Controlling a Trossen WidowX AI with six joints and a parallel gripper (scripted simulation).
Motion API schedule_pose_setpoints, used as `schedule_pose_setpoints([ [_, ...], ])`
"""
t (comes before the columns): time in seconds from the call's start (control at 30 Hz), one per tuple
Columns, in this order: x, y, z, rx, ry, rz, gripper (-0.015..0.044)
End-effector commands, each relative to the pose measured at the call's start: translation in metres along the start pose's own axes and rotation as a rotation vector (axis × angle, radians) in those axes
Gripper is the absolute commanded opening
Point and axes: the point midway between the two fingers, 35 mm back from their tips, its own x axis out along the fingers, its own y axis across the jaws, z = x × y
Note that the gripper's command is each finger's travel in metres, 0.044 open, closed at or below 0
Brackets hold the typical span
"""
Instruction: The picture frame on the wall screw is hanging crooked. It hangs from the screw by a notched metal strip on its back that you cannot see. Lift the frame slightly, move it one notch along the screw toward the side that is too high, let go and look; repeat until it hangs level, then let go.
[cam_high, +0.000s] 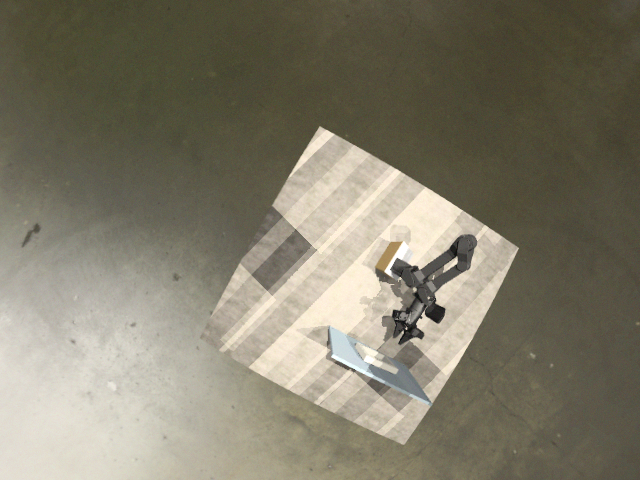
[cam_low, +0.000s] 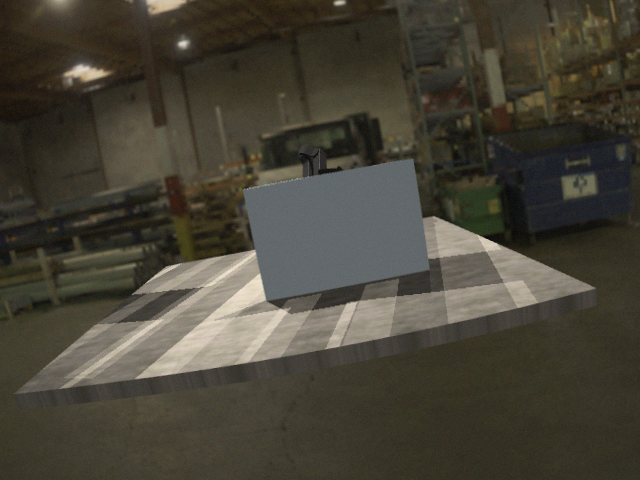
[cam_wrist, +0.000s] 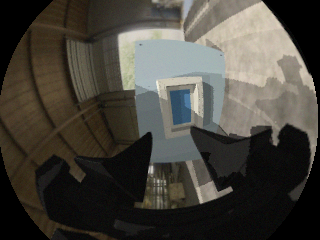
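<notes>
The pale blue wall panel (cam_high: 342, 345) (cam_low: 338, 232) (cam_wrist: 175, 57) is standing on the tabletop (cam_high: 356, 170) (cam_low: 206, 356) (cam_wrist: 265, 30), and the arm (cam_high: 439, 258) (cam_low: 311, 160) is reaching toward its front! The picture frame (cam_high: 385, 364) (cam_wrist: 162, 107) is hanging on that panel, and the gripper (cam_high: 400, 341) (cam_wrist: 171, 132) is waiting just off the panel, fingers parted, gripping nothing. Judging tilt squarely before closing gently, then lifting only slightly, is looking wise.

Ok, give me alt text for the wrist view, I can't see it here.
A white picture frame with a blue centre hangs on a pale blue panel, looking tilted in this view. The open gripper has its two dark fingertips in the foreground, near the frame's lower end, with nothing held between them.
</notes>
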Motion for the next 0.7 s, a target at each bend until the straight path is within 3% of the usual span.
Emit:
schedule_pose_setpoints([
  [0.0,0.000,-0.002,0.001,0.002,-0.007,-0.002,0.0260],
  [0.3,0.004,-0.001,-0.001,0.001,-0.005,0.000,0.0260],
  [0.67,0.052,0.003,-0.007,-0.010,0.014,0.018,0.0260],
])
